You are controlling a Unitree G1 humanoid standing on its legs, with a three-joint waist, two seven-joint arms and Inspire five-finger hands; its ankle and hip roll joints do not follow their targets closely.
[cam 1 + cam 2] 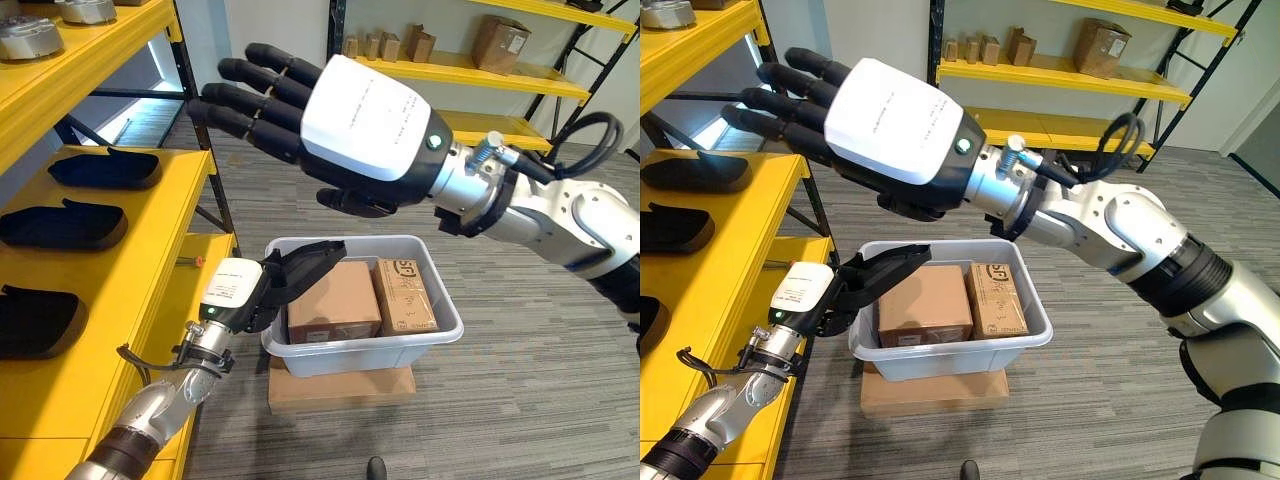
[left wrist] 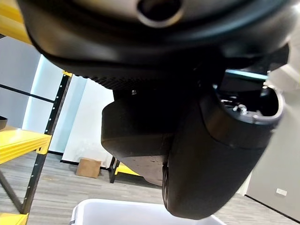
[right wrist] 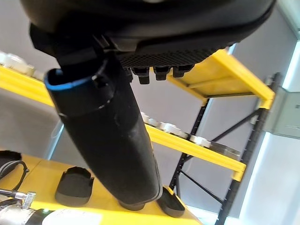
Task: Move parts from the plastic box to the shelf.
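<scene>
While the right hand (image 1: 365,125) hovers upper centre with straight, empty fingers, the left hand (image 1: 285,280) grips a black tray-like part over the white plastic box (image 1: 420,340) at lower centre, holding brown cardboard boxes (image 1: 333,300).

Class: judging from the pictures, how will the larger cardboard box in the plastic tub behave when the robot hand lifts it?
The larger cardboard box looks stiff and flat-sided, so it should not roll. Its smooth faces may slip in a loose grip. It sits tight beside the smaller carton in the plastic tub, so it may drag on lifting.
</scene>
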